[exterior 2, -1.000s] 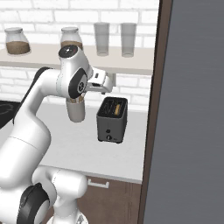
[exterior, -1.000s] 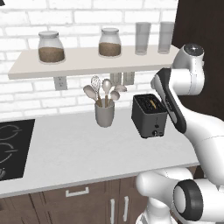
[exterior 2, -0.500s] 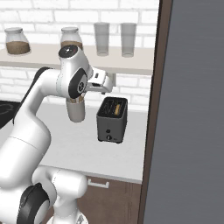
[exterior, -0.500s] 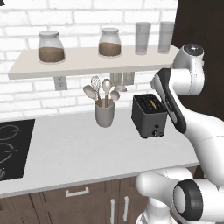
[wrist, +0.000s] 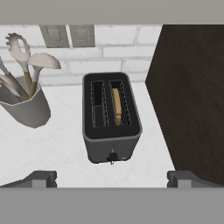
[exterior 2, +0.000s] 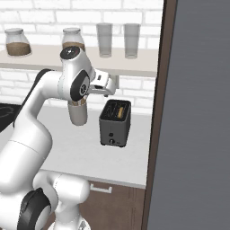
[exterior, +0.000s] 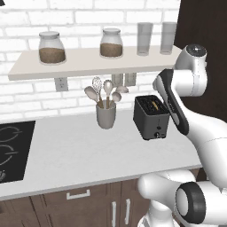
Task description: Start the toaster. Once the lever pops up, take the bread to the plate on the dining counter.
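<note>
The dark grey toaster [exterior: 151, 117] [exterior 2: 115, 123] [wrist: 111, 116] stands on the white worktop near the dark side panel. A tan bread slice [wrist: 116, 106] [exterior: 154, 105] sits low in its right slot as the hand view shows it; the other slot is empty. Its small lever knob [wrist: 112, 157] is low on the narrow face that points at the camera. My gripper [wrist: 113, 179] [exterior 2: 102, 84] hovers above and in front of the toaster, open, fingers wide apart with nothing between them. The plate and the dining counter are out of view.
A grey utensil cup [exterior: 106, 116] [wrist: 24, 105] stands left of the toaster. A shelf [exterior: 88, 60] with jars and glasses hangs above. A tall dark panel [exterior 2: 197, 112] [wrist: 188, 96] walls off the toaster's right side. A black hob [exterior: 11, 148] lies far left.
</note>
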### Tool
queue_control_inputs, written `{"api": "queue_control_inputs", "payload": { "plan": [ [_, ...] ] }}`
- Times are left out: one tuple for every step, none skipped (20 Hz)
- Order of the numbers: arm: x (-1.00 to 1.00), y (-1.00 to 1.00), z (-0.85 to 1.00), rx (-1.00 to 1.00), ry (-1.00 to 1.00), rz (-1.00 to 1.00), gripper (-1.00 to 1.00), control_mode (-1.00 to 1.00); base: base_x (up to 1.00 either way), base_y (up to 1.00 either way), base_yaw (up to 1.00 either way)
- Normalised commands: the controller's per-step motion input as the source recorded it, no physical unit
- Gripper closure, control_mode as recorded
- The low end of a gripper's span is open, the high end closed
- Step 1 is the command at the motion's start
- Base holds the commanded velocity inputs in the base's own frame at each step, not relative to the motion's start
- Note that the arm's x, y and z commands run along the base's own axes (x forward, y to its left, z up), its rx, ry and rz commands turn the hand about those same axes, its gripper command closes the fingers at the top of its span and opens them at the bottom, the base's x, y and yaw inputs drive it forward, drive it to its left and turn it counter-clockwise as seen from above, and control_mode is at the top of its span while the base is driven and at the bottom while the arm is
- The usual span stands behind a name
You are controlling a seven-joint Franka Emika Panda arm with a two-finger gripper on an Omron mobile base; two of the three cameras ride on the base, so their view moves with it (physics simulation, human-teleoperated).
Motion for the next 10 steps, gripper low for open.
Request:
{"api": "queue_control_inputs", "payload": {
  "plan": [
    [0.0,0.0,0.0,0.0,0.0,0.0,-1.0,-1.0,0.0,0.0,0.0],
    [0.0,0.0,0.0,0.0,0.0,0.0,-1.0,-1.0,0.0,0.0,0.0],
    [0.0,0.0,0.0,0.0,0.0,0.0,-1.0,-1.0,0.0,0.0,0.0],
    [0.0,0.0,0.0,0.0,0.0,0.0,-1.0,-1.0,0.0,0.0,0.0],
    [0.0,0.0,0.0,0.0,0.0,0.0,-1.0,-1.0,0.0,0.0,0.0],
    [0.0,0.0,0.0,0.0,0.0,0.0,-1.0,-1.0,0.0,0.0,0.0],
    [0.0,0.0,0.0,0.0,0.0,0.0,-1.0,-1.0,0.0,0.0,0.0],
    [0.0,0.0,0.0,0.0,0.0,0.0,-1.0,-1.0,0.0,0.0,0.0],
    [0.0,0.0,0.0,0.0,0.0,0.0,-1.0,-1.0,0.0,0.0,0.0],
    [0.0,0.0,0.0,0.0,0.0,0.0,-1.0,-1.0,0.0,0.0,0.0]
  ]
}}
